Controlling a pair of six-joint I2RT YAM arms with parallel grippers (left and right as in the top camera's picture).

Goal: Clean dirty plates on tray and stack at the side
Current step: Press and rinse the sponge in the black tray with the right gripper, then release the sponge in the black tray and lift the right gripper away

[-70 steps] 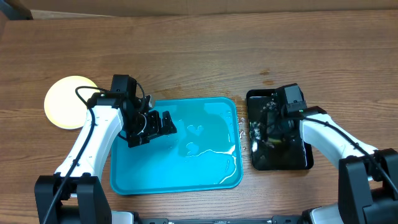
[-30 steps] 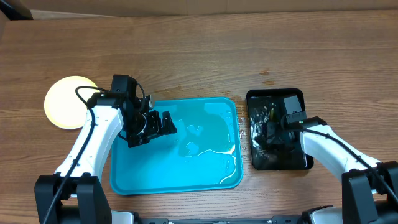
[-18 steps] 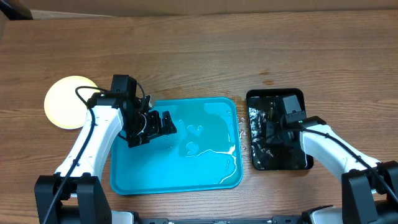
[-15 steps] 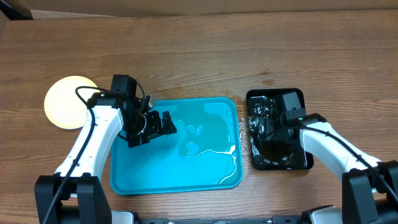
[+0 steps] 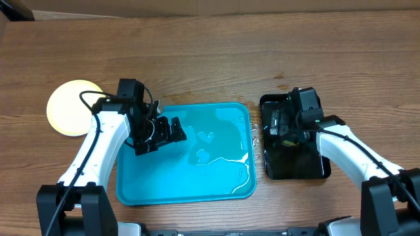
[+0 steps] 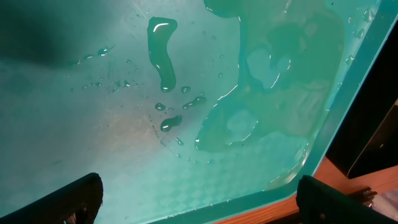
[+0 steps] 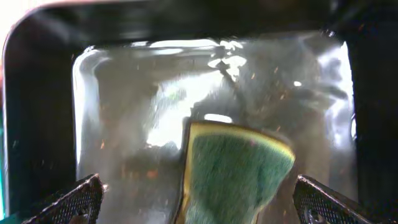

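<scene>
A: Overhead first, going L to R: the pale yellow-green plate (image 5: 72, 107) is sitting on the wooden table (image 5: 210, 59), off the turquoise tray (image 5: 164, 180), just beside its upper L corner. Its top face is showing plain, no smears.

B: And the left gripper (image 5: 172, 131)?

A: It's hanging over the tray's L half, pointing R. The left wrist cam is showing the left gripper (image 6: 199, 205) w/ fingers spread wide at both lower corners, nothing btwn them.

B: What's lying under it?

A: Wet tray floor (image 6: 93, 124). A big puddle (image 6: 280, 74) is pooling toward the R rim, w/ droplets scattered beside it.

B: Moving R now.

A: The glossy black tray (image 5: 298, 164) is sitting just R of the turquoise one, and the right gripper (image 5: 279, 124) is hovering over its upper part.

B: Is it pinching anything?

A: No, the right gripper (image 7: 199, 202) is showing its fingers apart too. A green-and-yellow sponge (image 7: 239, 171) is sitting btwn them over the wet black floor, w/ a clear gap on one side.
</scene>
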